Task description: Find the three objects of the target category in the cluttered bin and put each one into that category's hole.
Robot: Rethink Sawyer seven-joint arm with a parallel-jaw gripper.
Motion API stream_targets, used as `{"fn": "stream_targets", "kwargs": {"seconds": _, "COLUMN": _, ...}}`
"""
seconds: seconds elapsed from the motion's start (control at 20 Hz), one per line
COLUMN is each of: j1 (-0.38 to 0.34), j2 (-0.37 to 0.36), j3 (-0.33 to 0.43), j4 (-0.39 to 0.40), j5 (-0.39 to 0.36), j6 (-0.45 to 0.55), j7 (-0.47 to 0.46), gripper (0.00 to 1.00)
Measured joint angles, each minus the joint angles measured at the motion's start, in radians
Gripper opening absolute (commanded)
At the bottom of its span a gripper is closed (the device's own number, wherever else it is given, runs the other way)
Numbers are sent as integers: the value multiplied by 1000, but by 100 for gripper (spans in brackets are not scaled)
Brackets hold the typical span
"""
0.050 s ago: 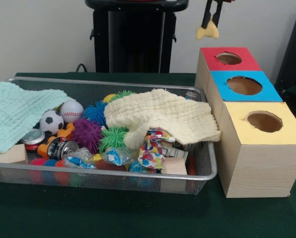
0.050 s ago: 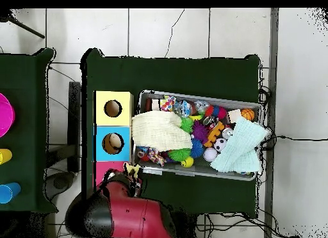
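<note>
Below your pincer, the green-covered counter runs out on all sides. A cream cloth lies crumpled fairly near the pincer, and a mint cloth is draped well beyond it. In the overhead view, off to the pincer's left, a second green counter carries a pink dish, a yellow cup and a blue cup. You'll see pale tiled floor around both counters, with black cables trailing across it.
</note>
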Motion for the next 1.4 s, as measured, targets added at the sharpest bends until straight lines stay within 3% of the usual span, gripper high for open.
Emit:
{"fn": "stream_targets", "kwargs": {"seconds": 0.25, "j1": 41, "j2": 7, "j3": -13, "j4": 52, "j5": 41, "j6": -8, "j7": 54, "gripper": 0}}
{"fn": "stream_targets", "kwargs": {"seconds": 0.5, "j1": 8, "j2": 23, "j3": -4, "j4": 105, "j5": 70, "j6": -55, "j7": 75, "gripper": 0}}
{"fn": "stream_targets", "kwargs": {"seconds": 0.75, "j1": -63, "j2": 70, "j3": 25, "j4": 152, "j5": 95, "j6": -172, "j7": 76, "gripper": 0}}
{"fn": "stream_targets", "kwargs": {"seconds": 0.95, "j1": -57, "j2": 116, "j3": 30, "j4": 168, "j5": 128, "j6": -241, "j7": 76, "gripper": 0}}
{"fn": "stream_targets", "kwargs": {"seconds": 1.4, "j1": 142, "j2": 155, "j3": -48, "j4": 152, "j5": 199, "j6": -204, "j7": 77, "gripper": 0}}
